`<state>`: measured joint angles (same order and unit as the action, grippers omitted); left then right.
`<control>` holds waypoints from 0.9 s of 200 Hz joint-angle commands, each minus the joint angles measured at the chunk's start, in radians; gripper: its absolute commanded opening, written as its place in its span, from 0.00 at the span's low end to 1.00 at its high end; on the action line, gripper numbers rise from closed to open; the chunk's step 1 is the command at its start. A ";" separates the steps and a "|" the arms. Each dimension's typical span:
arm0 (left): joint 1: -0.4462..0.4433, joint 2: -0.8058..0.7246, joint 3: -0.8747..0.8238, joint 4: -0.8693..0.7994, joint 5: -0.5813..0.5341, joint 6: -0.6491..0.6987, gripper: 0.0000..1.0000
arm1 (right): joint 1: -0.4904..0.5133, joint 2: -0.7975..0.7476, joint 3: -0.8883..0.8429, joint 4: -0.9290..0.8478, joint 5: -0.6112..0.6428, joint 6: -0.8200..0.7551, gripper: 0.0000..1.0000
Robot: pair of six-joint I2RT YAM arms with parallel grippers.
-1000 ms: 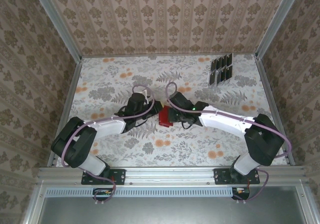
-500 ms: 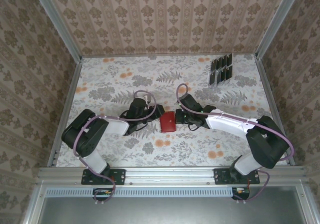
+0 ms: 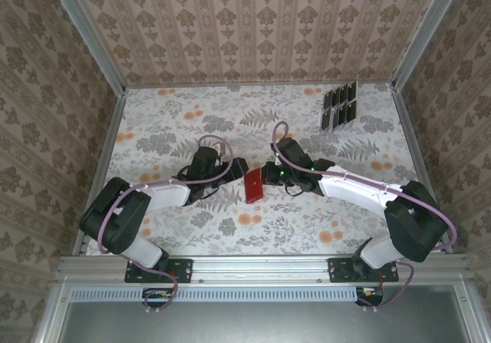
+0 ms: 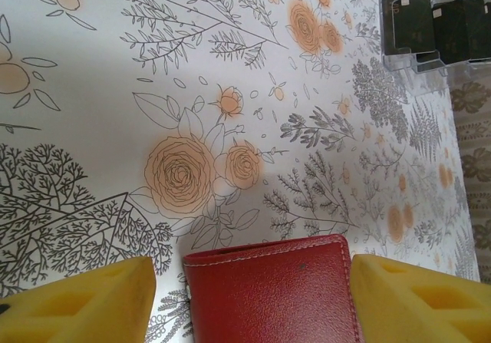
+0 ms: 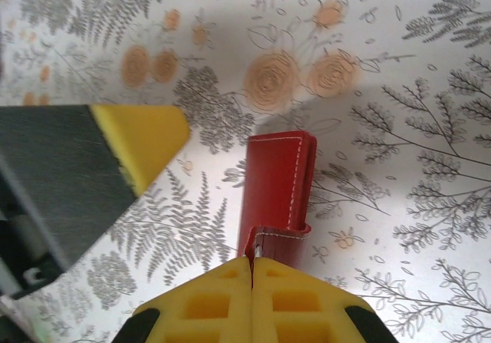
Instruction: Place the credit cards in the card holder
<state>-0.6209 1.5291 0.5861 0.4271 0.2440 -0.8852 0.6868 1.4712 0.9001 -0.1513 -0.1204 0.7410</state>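
Red card holder [image 5: 276,178], judged light and floppy, is pinched at its tab [image 5: 280,237] by right gripper [image 5: 252,265]; left gripper [image 4: 253,293] is spread.

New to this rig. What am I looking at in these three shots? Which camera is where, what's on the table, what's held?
These are two robot arms bolted at the near edge of a table: the left arm and the right arm. The wide picture comes from a fixed camera above and behind them. The other two come from a camera on each wrist, so the yellow foam blocks there are that arm's own fingers. Between the arms is a red wallet. At the far right of the flowered table, a clear rack holds black cards. The right fingers are pinched shut on the wallet's flap. The left fingers are open, one on either side of the wallet.
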 commanded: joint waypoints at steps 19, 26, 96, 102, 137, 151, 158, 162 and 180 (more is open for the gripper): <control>-0.009 -0.018 0.045 -0.067 0.017 0.050 0.71 | -0.004 -0.035 0.033 0.034 -0.031 0.035 0.00; -0.011 -0.016 0.046 -0.069 0.017 0.051 0.71 | -0.005 -0.034 0.033 0.034 -0.032 0.037 0.00; -0.022 -0.024 0.053 -0.070 0.012 0.051 0.73 | -0.005 -0.028 0.031 0.042 -0.032 0.049 0.00; -0.023 -0.023 0.052 -0.068 0.011 0.051 0.73 | -0.005 -0.029 0.031 0.044 -0.033 0.049 0.00; -0.034 -0.015 0.051 -0.064 0.011 0.051 0.73 | -0.004 -0.026 0.030 0.043 -0.033 0.050 0.00; -0.038 -0.012 0.046 -0.062 0.011 0.051 0.72 | -0.004 -0.024 0.028 0.045 -0.033 0.051 0.00; -0.040 -0.010 0.046 -0.059 0.010 0.050 0.72 | -0.005 -0.023 0.027 0.045 -0.033 0.050 0.00; -0.042 -0.010 0.044 -0.059 0.009 0.049 0.71 | -0.004 -0.024 0.026 0.045 -0.032 0.051 0.00; -0.043 -0.013 0.032 -0.055 0.009 0.049 0.65 | -0.004 -0.025 0.021 0.046 -0.028 0.052 0.00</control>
<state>-0.6552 1.5291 0.6167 0.3805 0.2474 -0.8585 0.6868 1.4601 0.9085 -0.1295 -0.1398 0.7826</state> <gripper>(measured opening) 0.685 0.065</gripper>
